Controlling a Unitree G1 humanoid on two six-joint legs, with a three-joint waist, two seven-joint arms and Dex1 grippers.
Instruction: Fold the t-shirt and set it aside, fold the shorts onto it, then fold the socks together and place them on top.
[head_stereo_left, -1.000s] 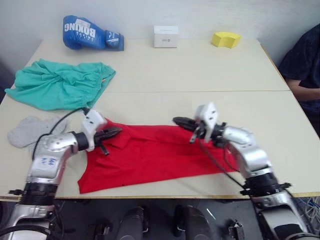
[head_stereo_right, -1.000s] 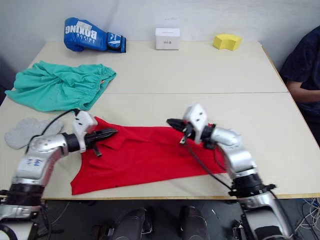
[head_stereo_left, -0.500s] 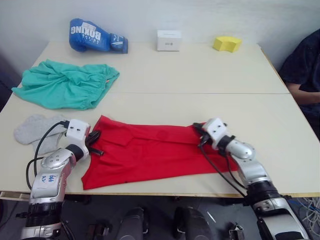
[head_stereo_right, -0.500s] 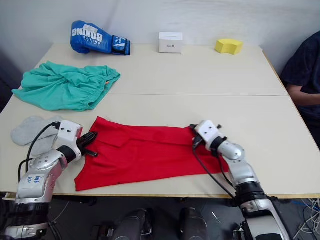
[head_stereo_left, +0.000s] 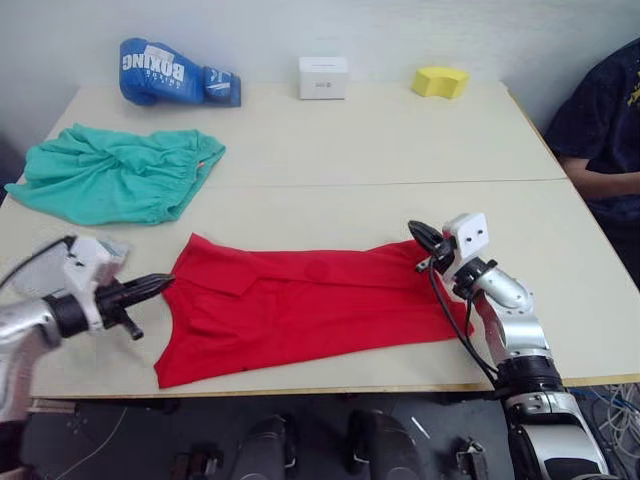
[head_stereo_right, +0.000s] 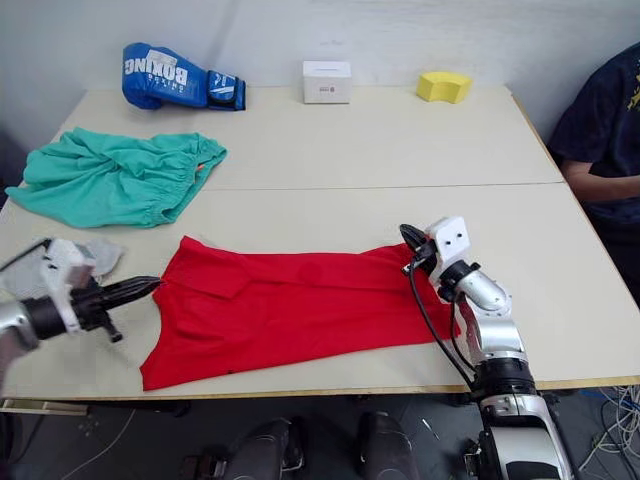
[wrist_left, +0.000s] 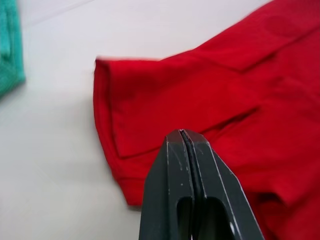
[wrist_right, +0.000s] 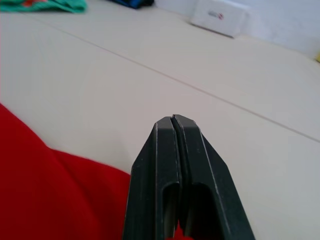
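Red t-shirt (head_stereo_right: 300, 305) lying flat across the near half of the table (head_stereo_right: 400, 140), folded into a long band. Teal shorts (head_stereo_right: 115, 175) heaped well apart at the far left, grey socks (head_stereo_right: 95, 255) near the left edge, partly hidden behind the left arm.

Left gripper (head_stereo_right: 145, 287) just off the shirt's left end, fingers pressed together on nothing — red cloth beyond the tips, none between them. Right gripper (head_stereo_right: 408, 238) poised at the shirt's far right corner, fingers likewise clenched; a sliver of red low between them in the right wrist view, too little to call a grip.

Likely trouble from here: pinching a single layer at either end and dragging the band open instead of folding it across. Uneven lifts would skew the fold, and a low sweep from the left could snag the socks.

Left wrist view gives the sleeve hem and doubled layers up close, lost from the head. Head views give what the wrists miss — a blue boxing glove (head_stereo_right: 180, 75), a white box (head_stereo_right: 327, 80), a yellow block (head_stereo_right: 445, 85) along the far edge, and a person's sleeve (head_stereo_right: 600, 110) at the right
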